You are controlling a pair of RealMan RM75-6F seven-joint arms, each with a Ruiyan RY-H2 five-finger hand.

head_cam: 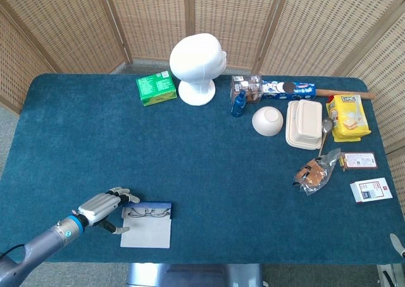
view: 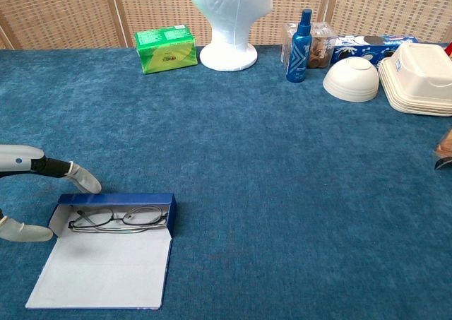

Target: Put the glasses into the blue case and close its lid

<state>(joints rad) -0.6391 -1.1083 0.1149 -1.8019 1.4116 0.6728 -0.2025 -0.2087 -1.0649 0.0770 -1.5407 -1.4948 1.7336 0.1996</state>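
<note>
The blue case (head_cam: 149, 206) lies open near the table's front left, its pale lid (head_cam: 147, 233) flat toward the front edge. In the chest view the glasses (view: 117, 219) rest folded inside the case (view: 118, 200), and the lid (view: 102, 270) lies spread out in front. My left hand (head_cam: 103, 206) is at the case's left end with its fingers apart. One finger (view: 80, 178) lies behind that end and the thumb (view: 21, 229) in front of it. A pale sliver at the lower right edge may be my right hand (head_cam: 397, 243); too little of it shows.
At the back stand a white mannequin head (head_cam: 197, 67), a green box (head_cam: 155, 87), a blue bottle (head_cam: 238, 103), a white bowl (head_cam: 267, 120) and a foam box (head_cam: 304, 124). Snack packets (head_cam: 347, 117) and cards (head_cam: 371, 189) lie on the right side.
</note>
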